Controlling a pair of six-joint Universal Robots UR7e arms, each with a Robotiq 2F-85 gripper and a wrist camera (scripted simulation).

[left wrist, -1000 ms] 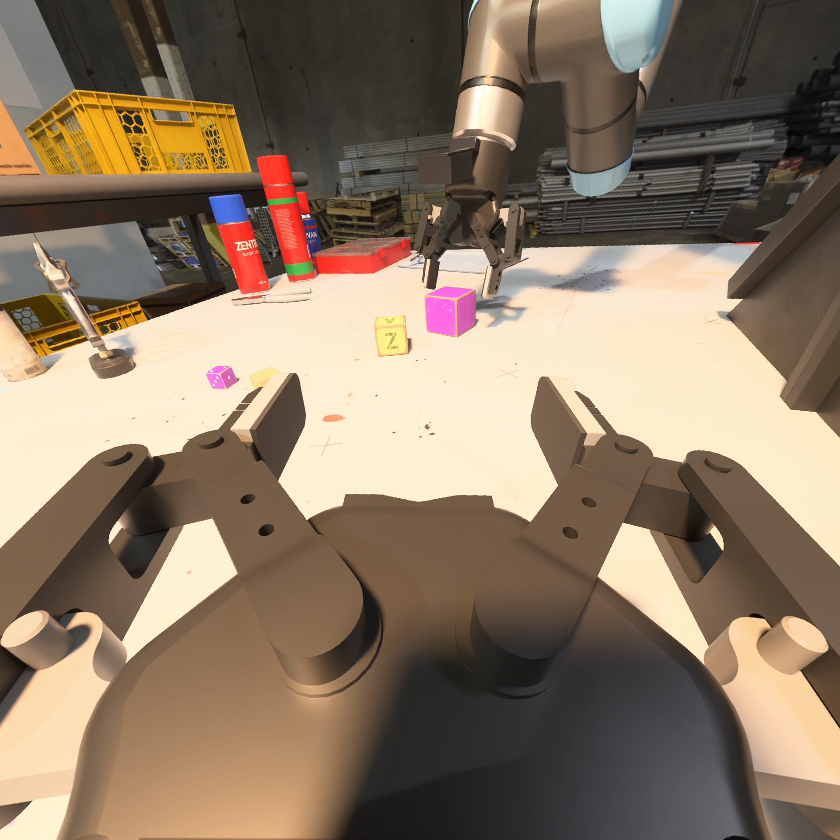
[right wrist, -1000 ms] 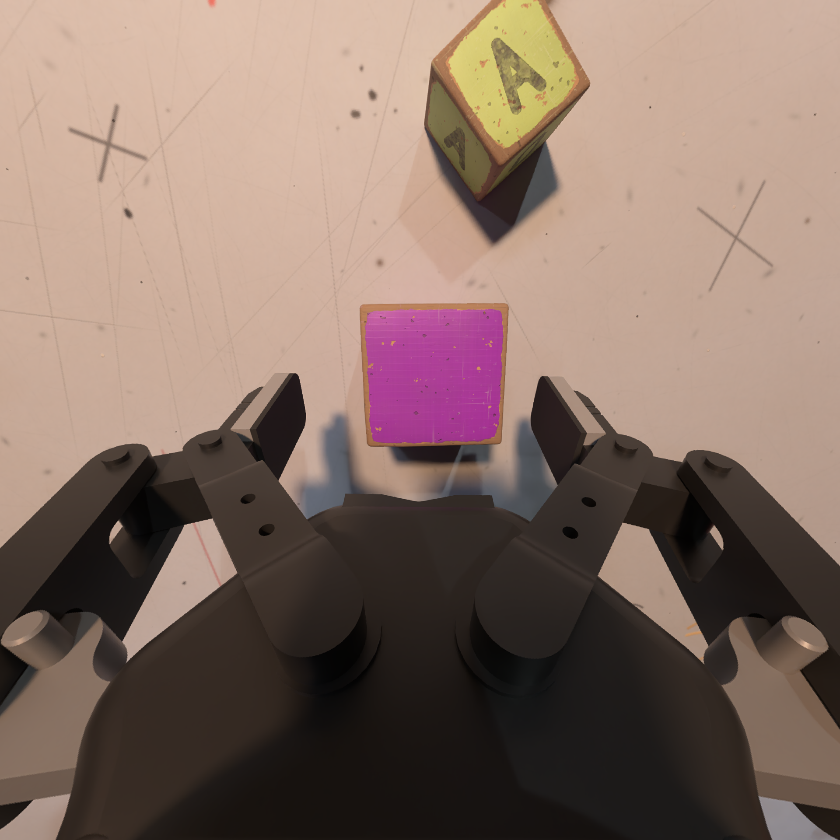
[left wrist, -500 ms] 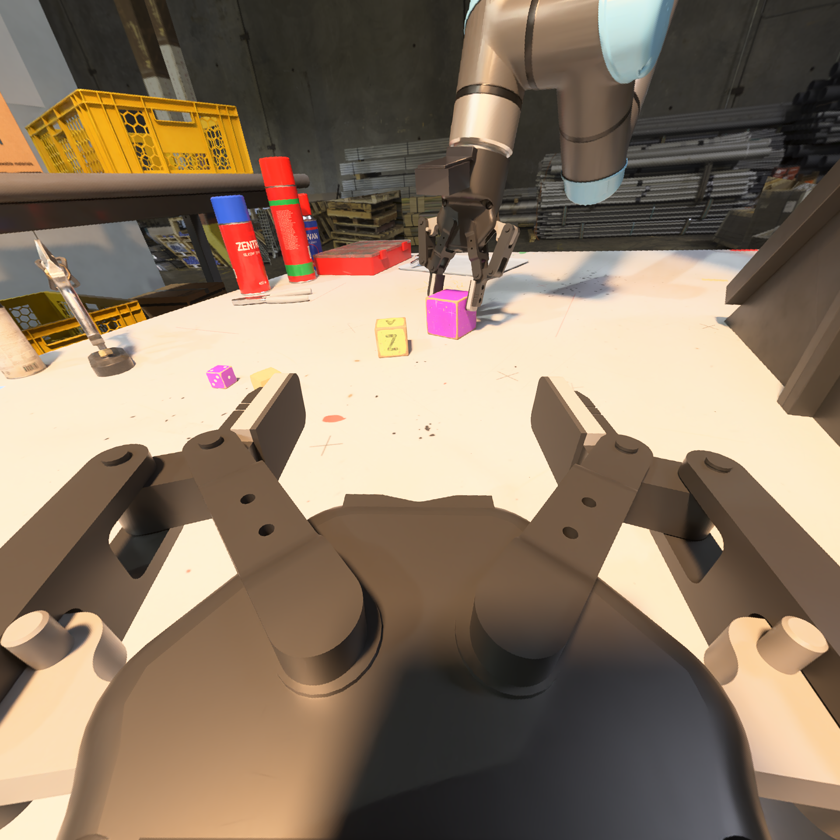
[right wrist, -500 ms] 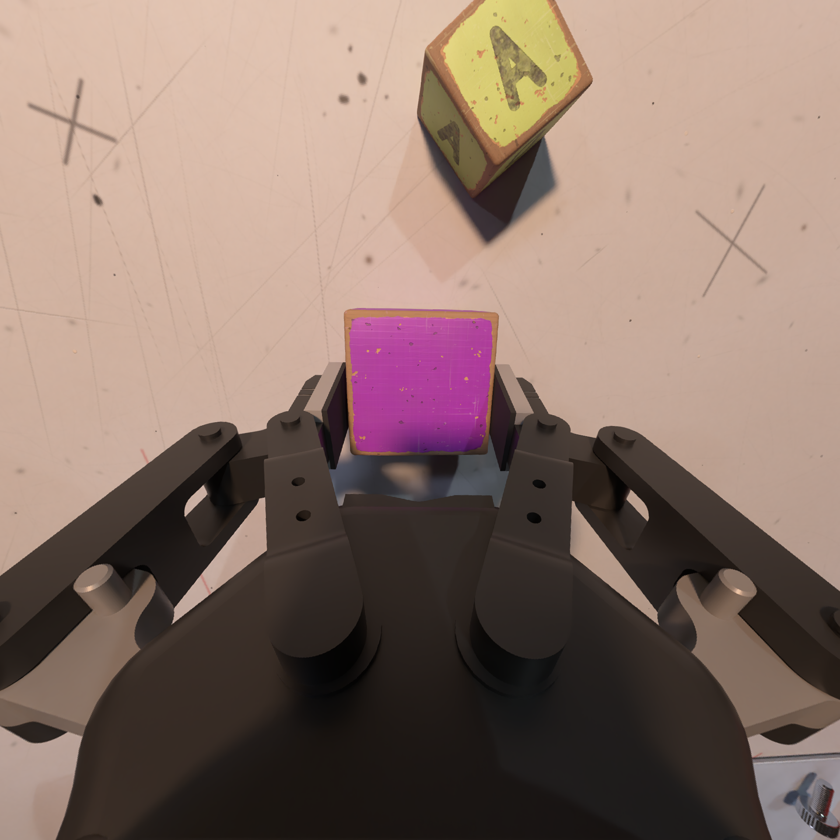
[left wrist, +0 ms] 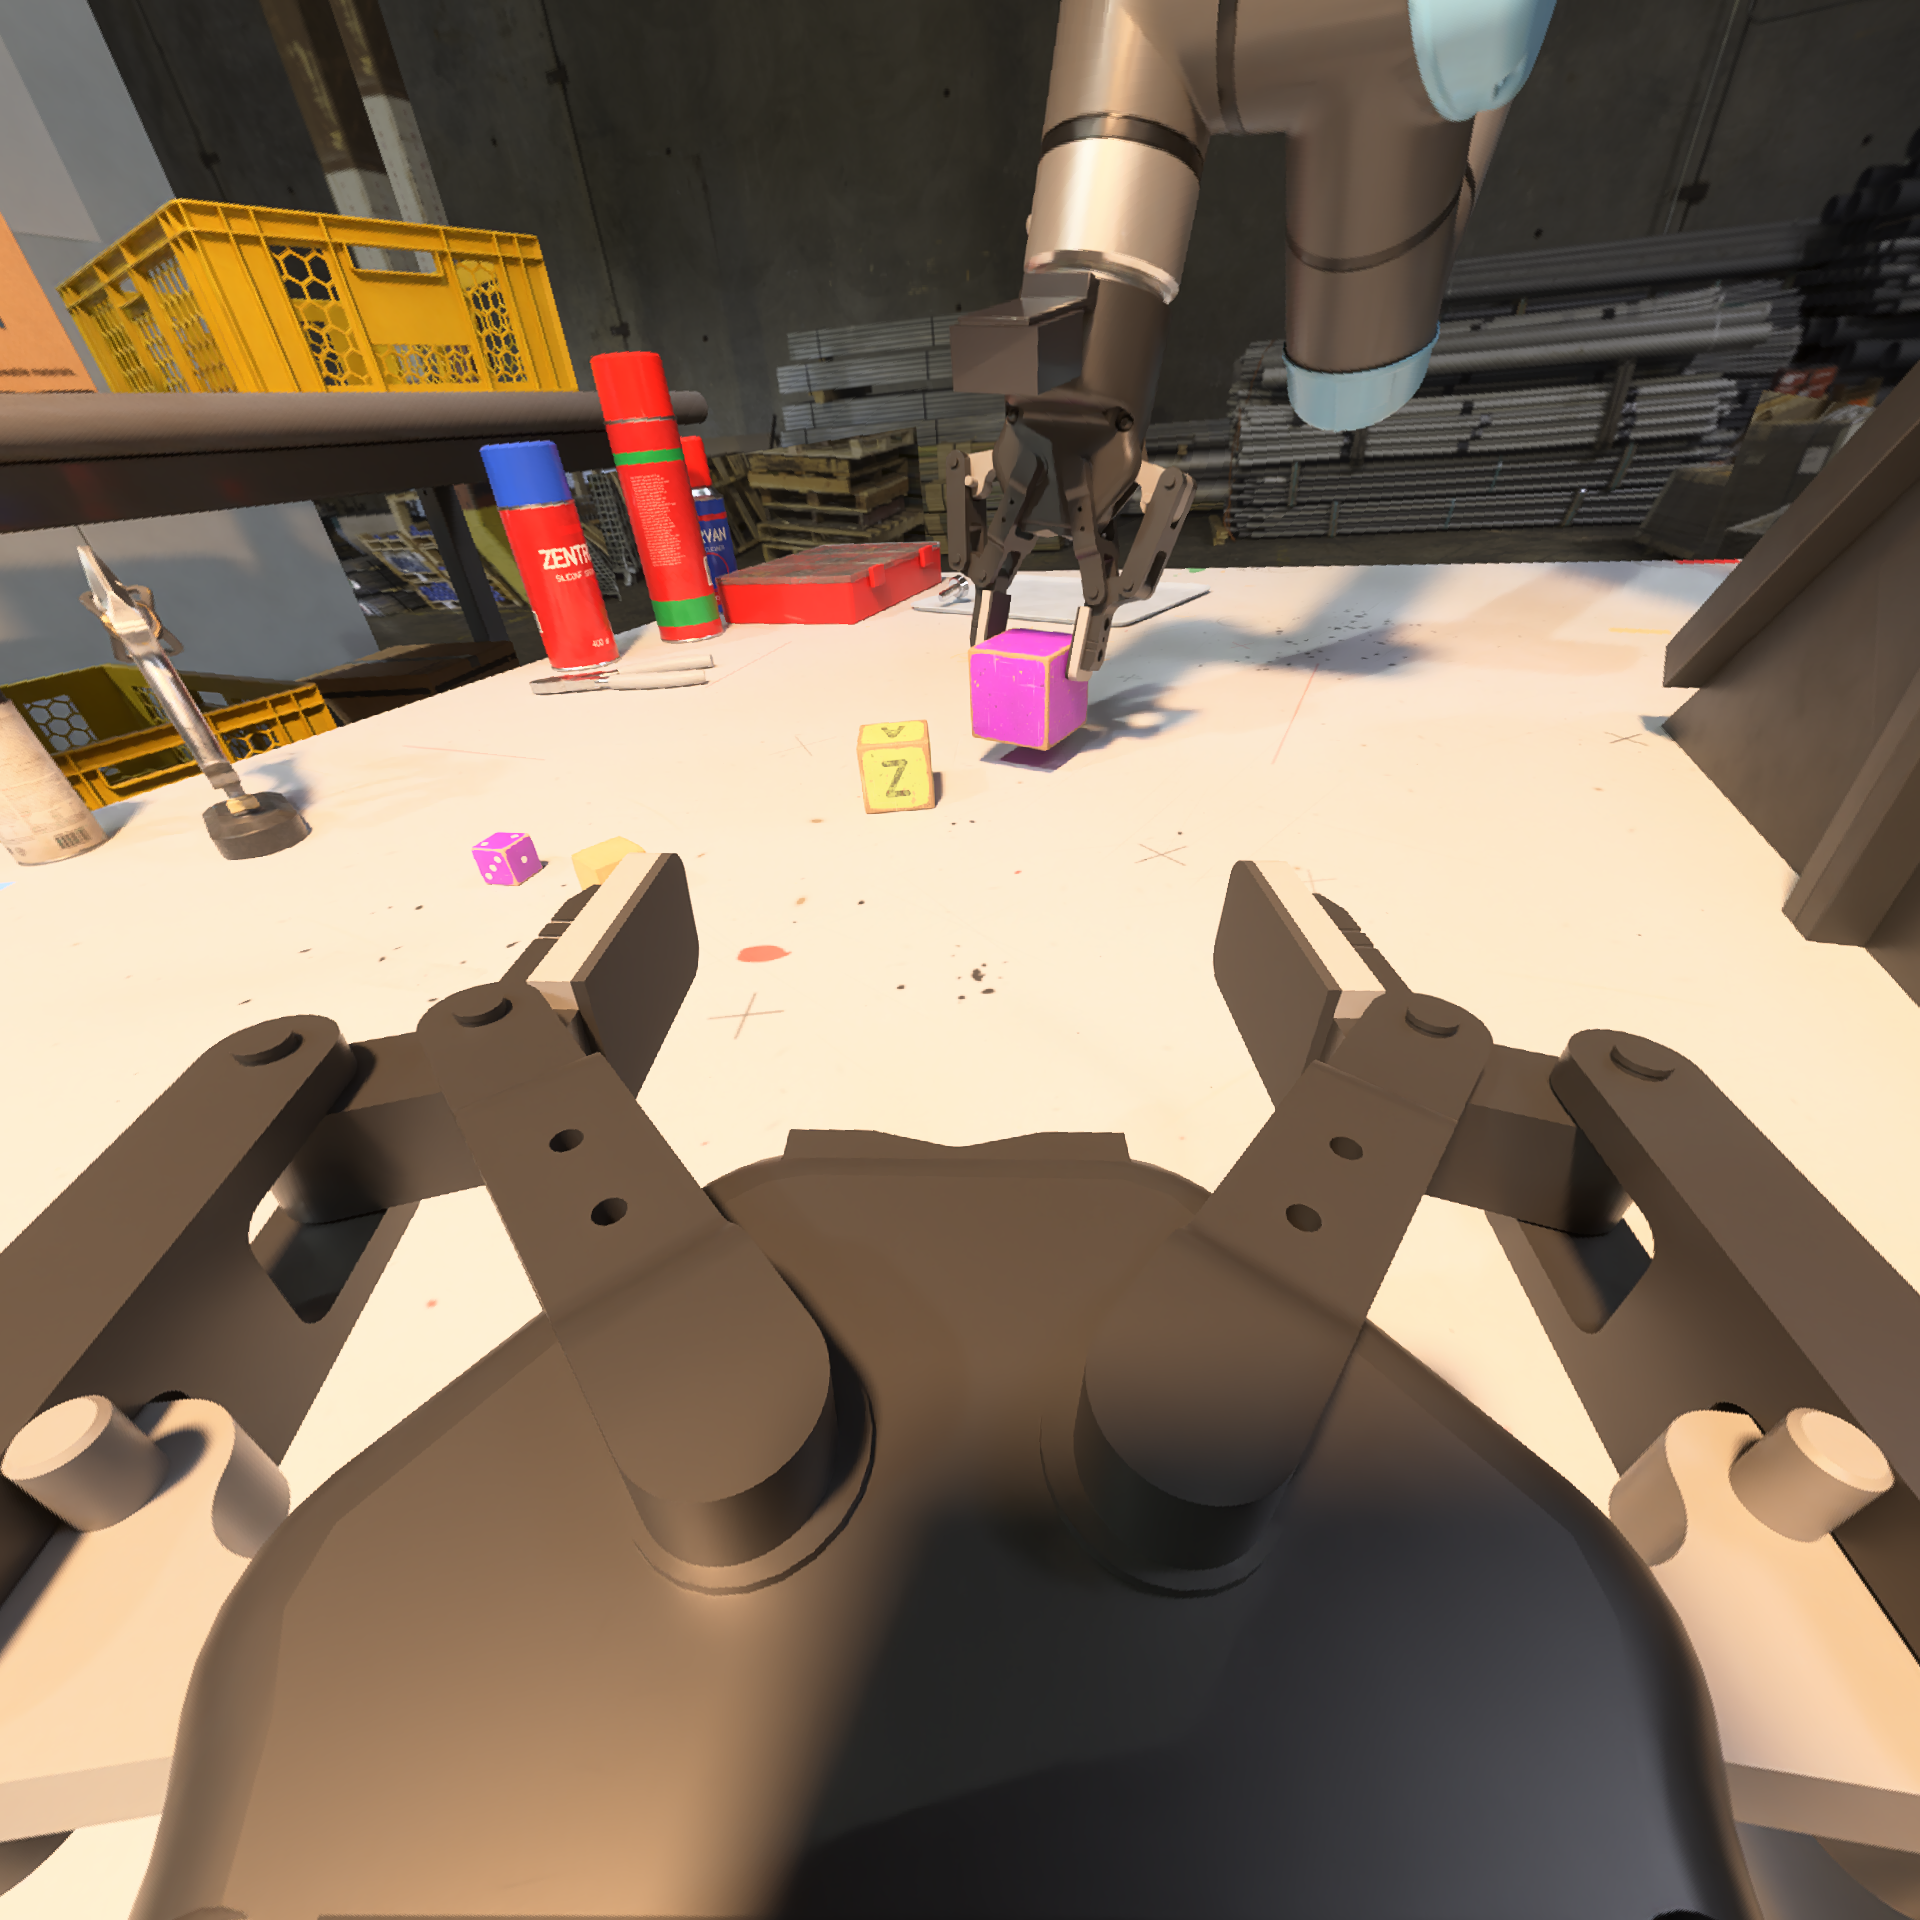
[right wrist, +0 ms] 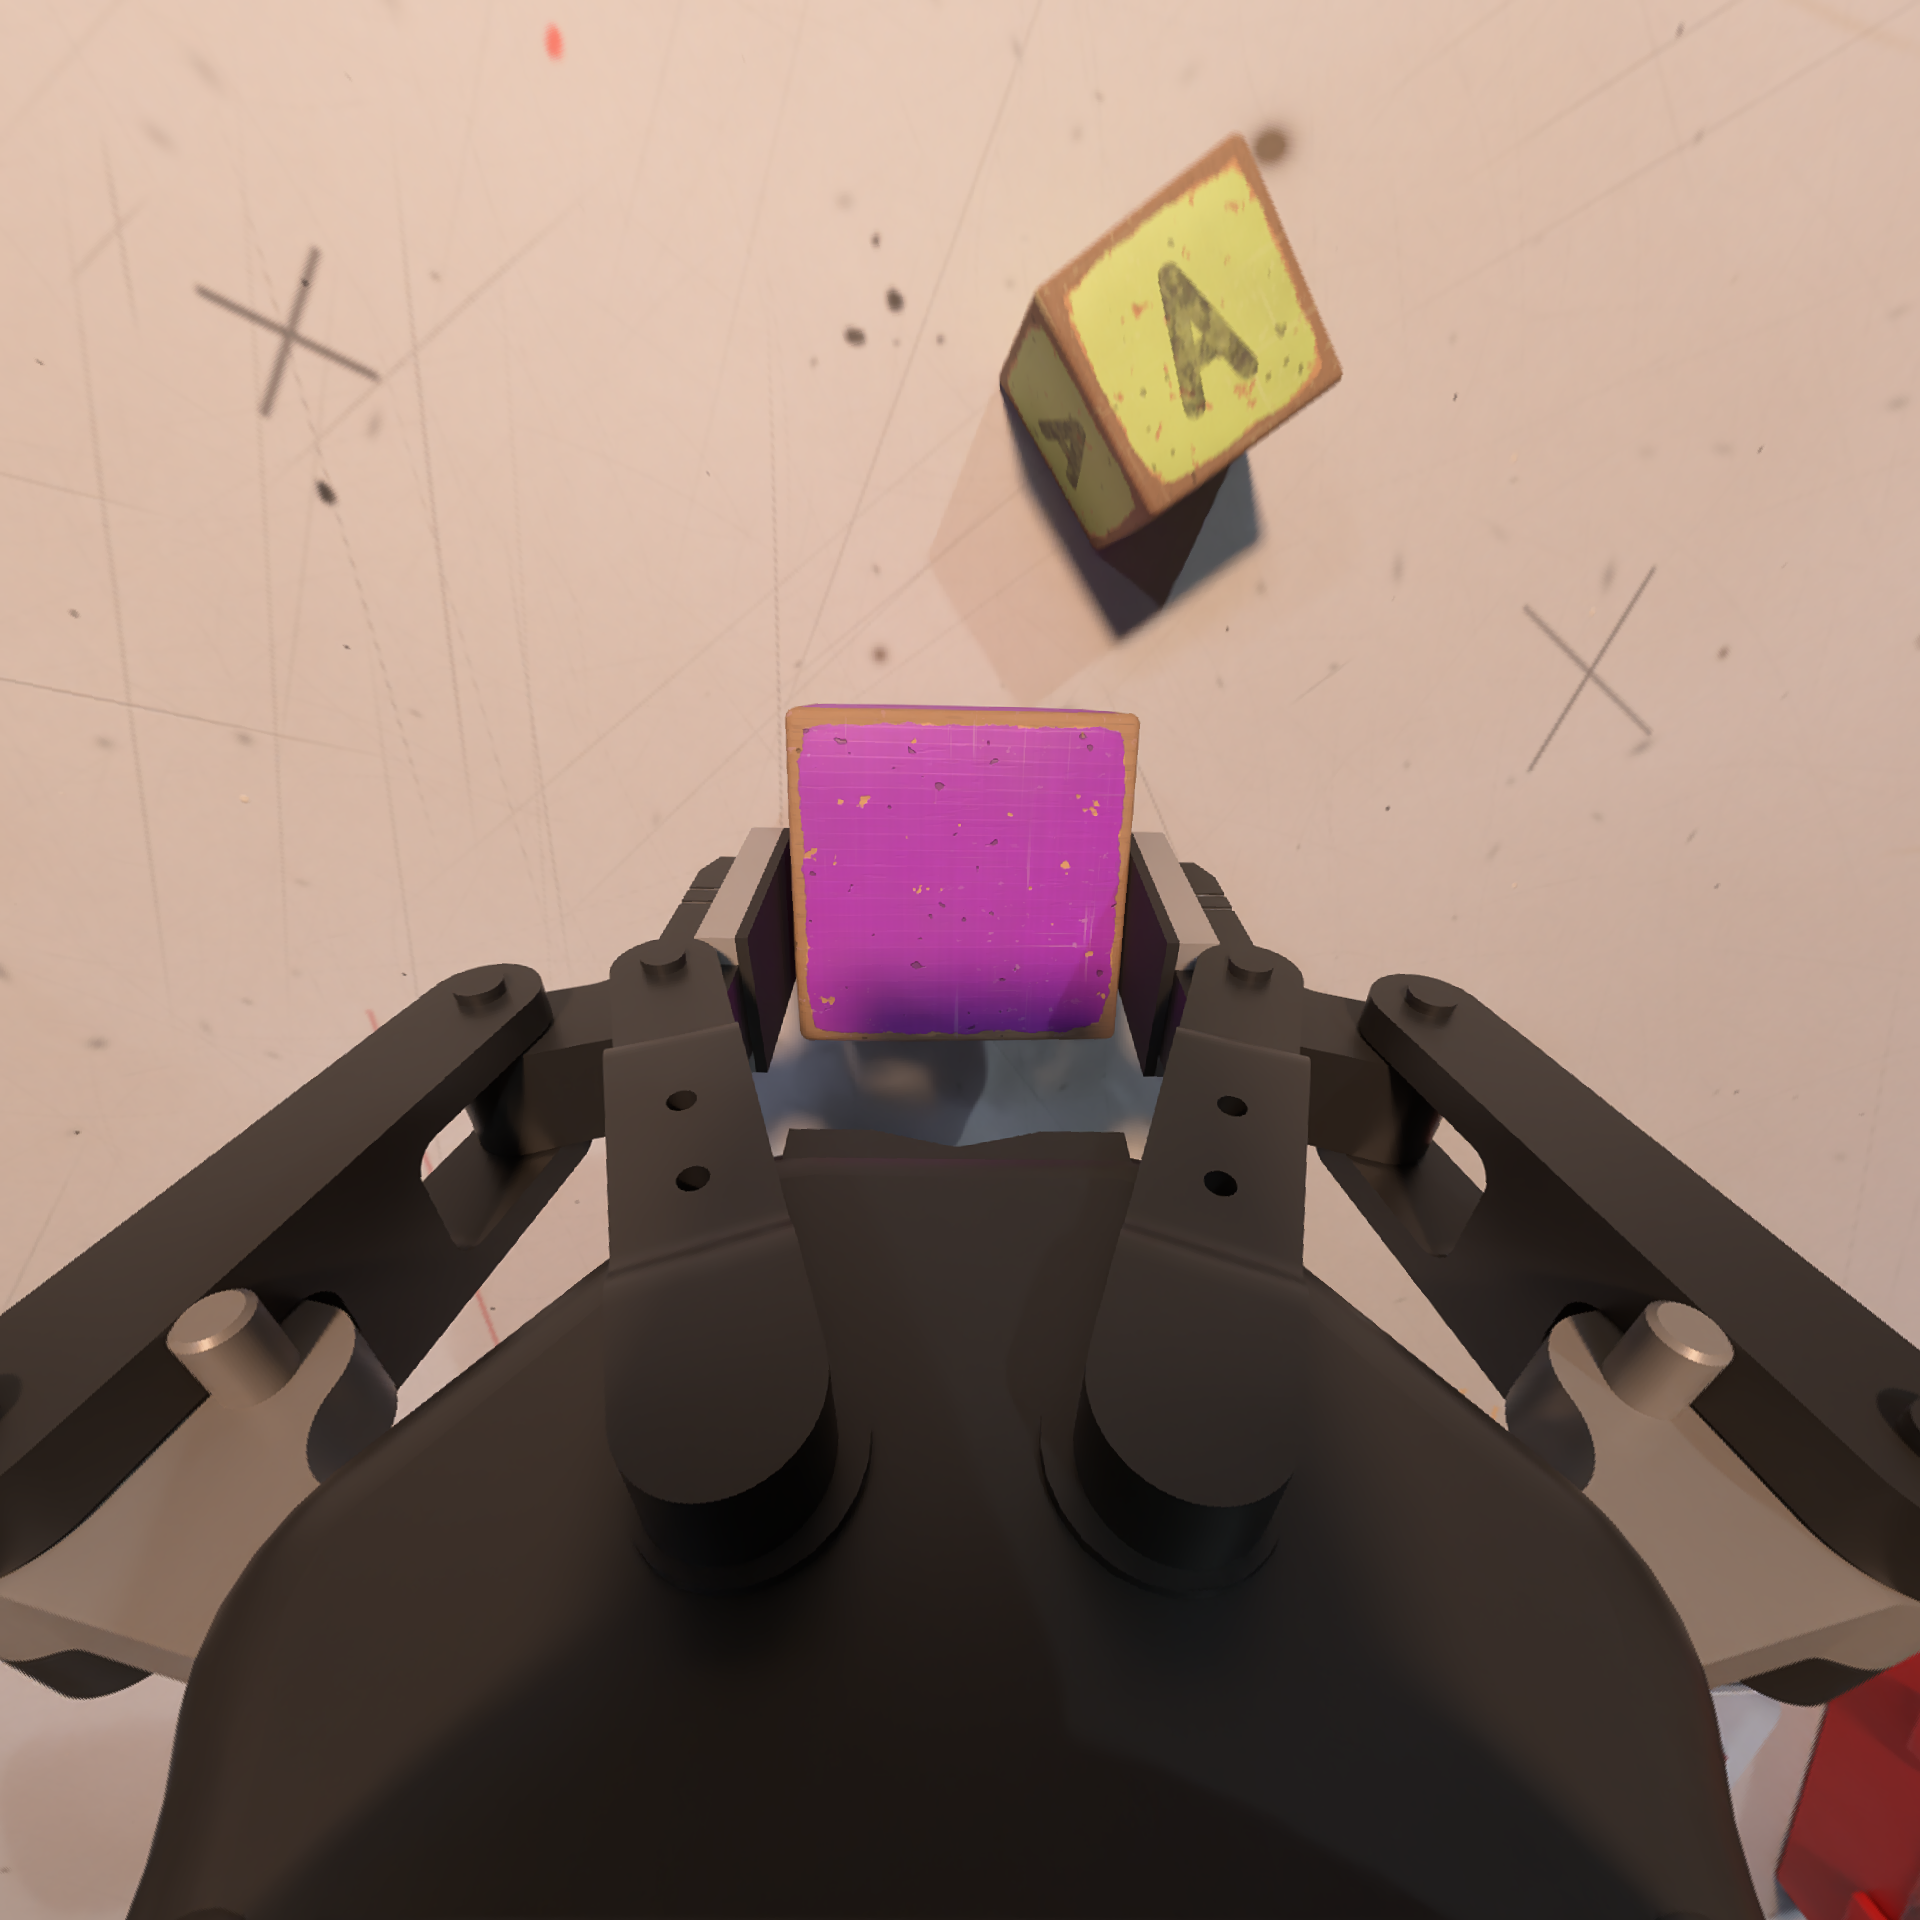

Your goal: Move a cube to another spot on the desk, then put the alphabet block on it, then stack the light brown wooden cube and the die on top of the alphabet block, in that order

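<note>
My right gripper [right wrist: 958,914] is shut on a magenta cube [right wrist: 958,878] and holds it a little above the desk; the cube [left wrist: 1023,686] and the right gripper [left wrist: 1037,634] also show in the left wrist view. A yellow alphabet block [right wrist: 1179,369] stands on the desk beyond it, also seen in the left wrist view [left wrist: 894,767]. A small magenta die [left wrist: 506,858] and a light brown wooden cube [left wrist: 603,858] lie at the left, the cube partly hidden behind my left finger. My left gripper [left wrist: 951,935] is open and empty above the near desk.
Red spray cans [left wrist: 655,499] and a red case [left wrist: 831,587] stand at the desk's back left. A metal tool on a black base [left wrist: 244,821] stands at far left. A dark slanted panel [left wrist: 1829,748] rises at right. A yellow crate [left wrist: 312,301] sits on a shelf.
My right gripper came down around the magenta cube, shut on it, and has lifted it slightly off the desk. The left gripper has not moved.
</note>
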